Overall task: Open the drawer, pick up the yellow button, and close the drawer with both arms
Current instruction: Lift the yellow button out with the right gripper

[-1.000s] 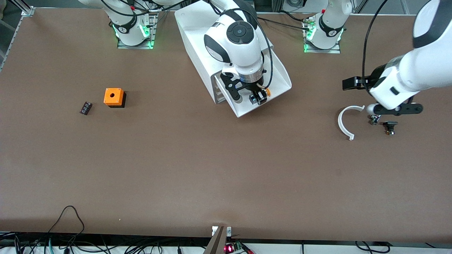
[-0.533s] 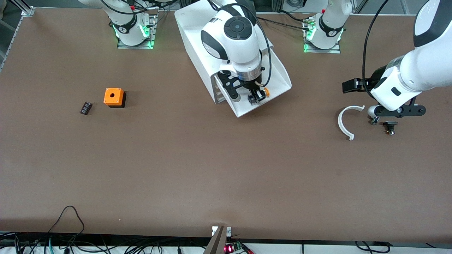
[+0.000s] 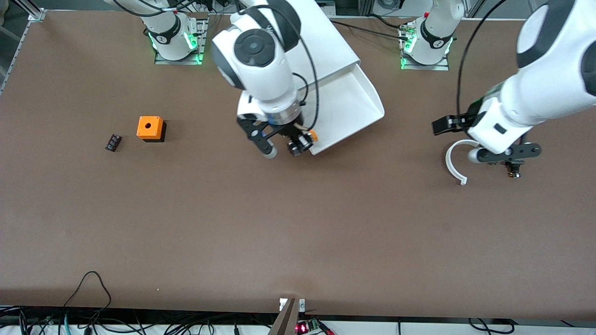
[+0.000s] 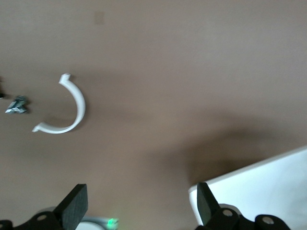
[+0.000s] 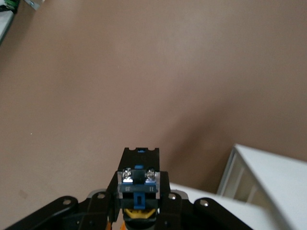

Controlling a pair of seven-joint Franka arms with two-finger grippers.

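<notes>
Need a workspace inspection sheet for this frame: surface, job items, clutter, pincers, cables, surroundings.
Surface: brown table, bare in its nearer half.
Drawer: top one of the white cabinet, pulled out, its visible part empty.
Button: held in the right pincer, orange cap showing at the drawer's front corner.
Clutter: orange cube and small black block toward the right arm's end; white curved piece and small dark part toward the left arm's end.
Right pincer: shut on the button, over the drawer's front edge.
Left pincer: open, empty, over the table by the curved piece.
Cables: loose black loop at the table's near edge.
Surroundings: arm bases lit green.
</notes>
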